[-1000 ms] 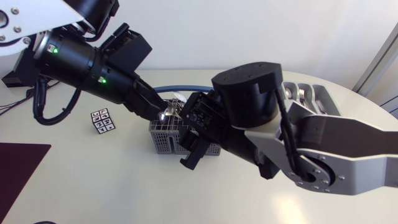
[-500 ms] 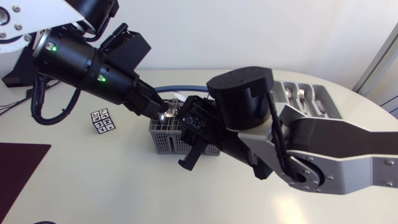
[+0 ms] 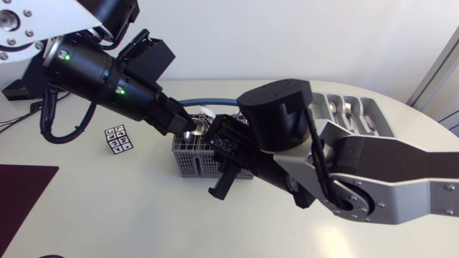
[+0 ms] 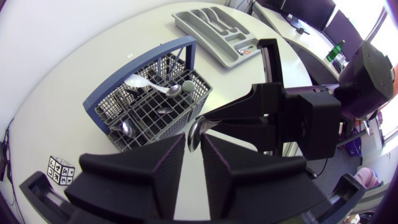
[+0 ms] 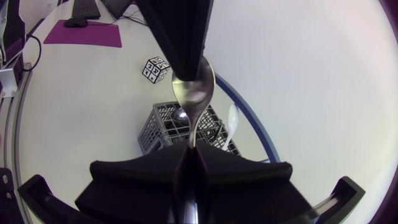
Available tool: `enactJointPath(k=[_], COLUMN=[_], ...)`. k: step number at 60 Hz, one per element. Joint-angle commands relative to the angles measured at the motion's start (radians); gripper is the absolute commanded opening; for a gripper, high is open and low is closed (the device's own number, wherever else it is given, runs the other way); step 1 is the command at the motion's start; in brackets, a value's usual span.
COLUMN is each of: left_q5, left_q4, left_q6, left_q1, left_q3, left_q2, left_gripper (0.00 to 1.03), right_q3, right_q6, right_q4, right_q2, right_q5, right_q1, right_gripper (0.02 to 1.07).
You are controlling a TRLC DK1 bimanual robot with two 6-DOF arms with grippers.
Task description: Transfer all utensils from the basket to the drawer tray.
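Note:
A metal spoon [image 3: 192, 132] hangs above the grey wire basket [image 3: 188, 159], held at both ends. My left gripper [image 3: 183, 127] is shut on its bowl [image 4: 194, 134]. My right gripper [image 3: 211, 137] is shut on its handle [image 5: 193, 134], facing the left one. The basket [image 4: 155, 112] has a blue handle and holds a white plastic spoon [image 4: 146, 84] and metal spoons [image 4: 127, 127]. The grey drawer tray [image 3: 380, 122] lies at the far right behind my right arm, with cutlery [image 3: 346, 109] in its slots.
A small cube with black-and-white markers [image 3: 118, 139] stands left of the basket. A dark purple mat [image 3: 21, 193] lies at the table's left front edge. My right arm's bulky links cover the table between basket and tray.
My right gripper has shut on the spoon's handle, and its arm has shifted a little to the left. The left gripper has kept its hold on the bowl.

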Motion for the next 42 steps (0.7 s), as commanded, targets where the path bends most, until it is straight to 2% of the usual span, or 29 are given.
enactJointPath(k=[1,3,7,14,25,32,42], left_q5=[0.008,0.008,0.008,0.008,0.010,0.022,0.025], left_q4=[-0.011,-0.007,0.017,0.046,0.058,0.069,0.106], left_q6=[-0.033,-0.037,-0.047,-0.044,-0.003,0.034,0.056], left_q1=[0.009,0.010,0.026,0.072,0.156,0.175,0.182], left_q3=[0.030,0.036,0.046,0.069,0.073,0.016,-0.056], left_q2=[0.016,0.014,0.004,-0.007,-0.001,0.011,0.027], left_gripper=[0.58,0.67,0.77,0.84,0.84,0.84,0.84], right_q3=[0.002,0.003,0.000,-0.012,-0.036,-0.049,-0.078], right_q6=[-0.010,-0.008,-0.008,-0.008,-0.039,-0.112,-0.309], right_q4=[-0.019,-0.032,-0.062,-0.121,-0.232,-0.330,-0.464], right_q2=[-0.011,-0.017,-0.036,-0.077,-0.175,-0.212,-0.237], right_q5=[-0.004,-0.010,-0.033,-0.089,-0.242,-0.399,-0.561], right_q1=[-0.002,-0.004,-0.010,-0.047,-0.186,-0.344,-0.574], right_gripper=[0.07,0.07,0.07,0.07,0.07,0.07,0.07])
